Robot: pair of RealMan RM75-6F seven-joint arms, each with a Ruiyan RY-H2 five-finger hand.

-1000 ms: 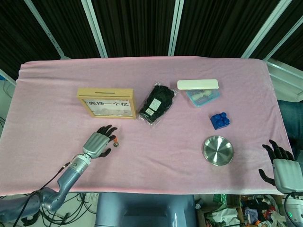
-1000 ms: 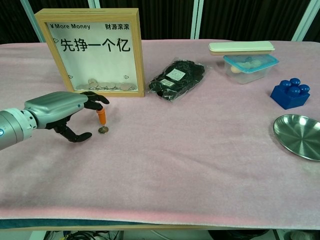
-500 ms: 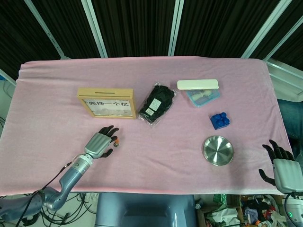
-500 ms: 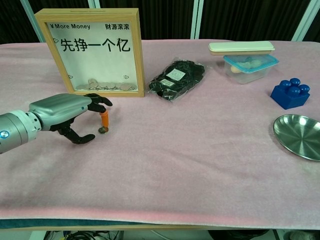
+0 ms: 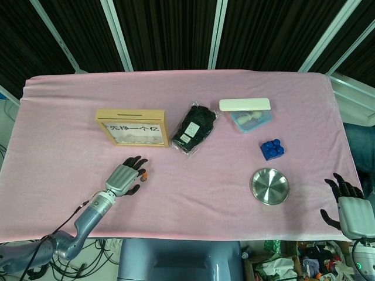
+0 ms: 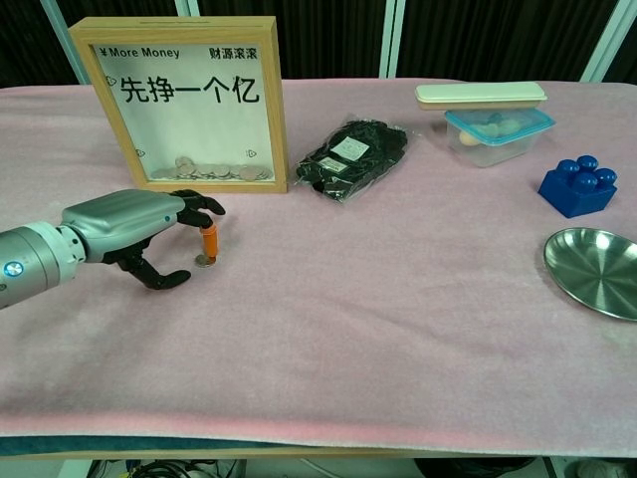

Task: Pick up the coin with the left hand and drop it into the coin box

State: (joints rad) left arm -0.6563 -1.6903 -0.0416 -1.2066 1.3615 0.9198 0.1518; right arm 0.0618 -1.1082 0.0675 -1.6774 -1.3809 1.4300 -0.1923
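Head view: the coin (image 5: 143,174) lies on the pink cloth (image 5: 193,175) at the fingertips of the left hand (image 5: 124,177), below the coin box (image 5: 133,127). The right hand (image 5: 350,206) is spread, empty.

Chest view: an orange-tipped finger (image 6: 209,242) touches the coin (image 6: 204,262); thumb apart, nothing gripped. A black bag (image 6: 353,157) lies right of the coin box (image 6: 184,105).

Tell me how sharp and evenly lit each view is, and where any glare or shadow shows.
Head view: even light, sharp throughout, mild sheen on the metal dish. Chest view: sharp too; the coin box pane reads clearly with little glare, and the left hand casts only a soft shadow on the pink cloth beside the coin.
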